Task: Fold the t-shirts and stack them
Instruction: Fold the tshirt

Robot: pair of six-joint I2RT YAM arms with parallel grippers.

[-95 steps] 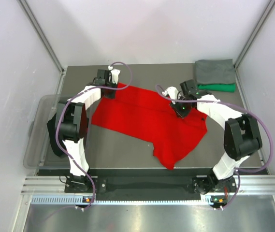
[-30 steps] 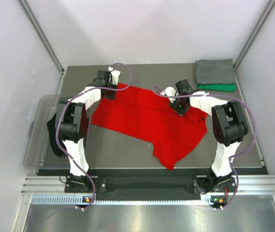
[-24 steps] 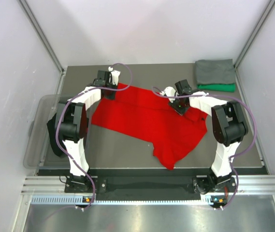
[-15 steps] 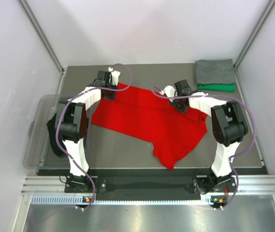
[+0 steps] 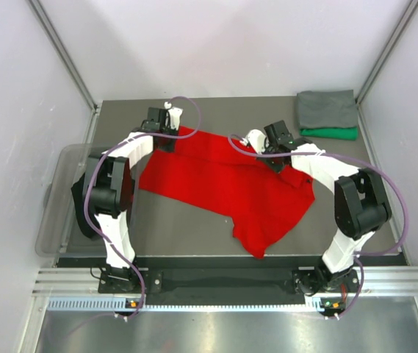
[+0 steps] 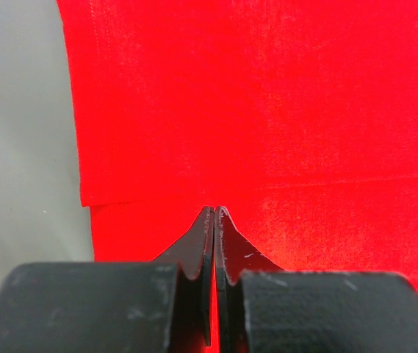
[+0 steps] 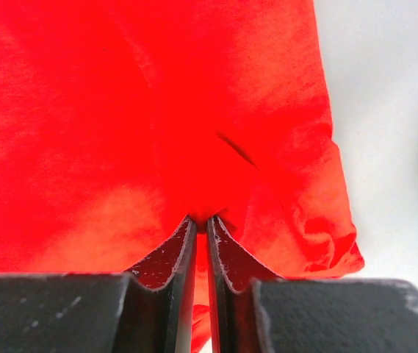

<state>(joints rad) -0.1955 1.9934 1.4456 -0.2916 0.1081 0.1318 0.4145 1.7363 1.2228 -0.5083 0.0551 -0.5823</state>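
Your worktop (image 5: 194, 228) carries the red t-shirt (image 5: 223, 184) spread across its middle, with a folded grey t-shirt (image 5: 327, 109) atop a green t-shirt (image 5: 330, 133) at the far right corner. Your left claw (image 5: 166, 140) and right claw (image 5: 275, 163) are each shut above the red one.

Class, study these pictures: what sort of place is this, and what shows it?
Probably a robotics lab test cell, not a home: plain white walls in metal framing, a left arm and right arm fixed at a grey table, working a red t-shirt.
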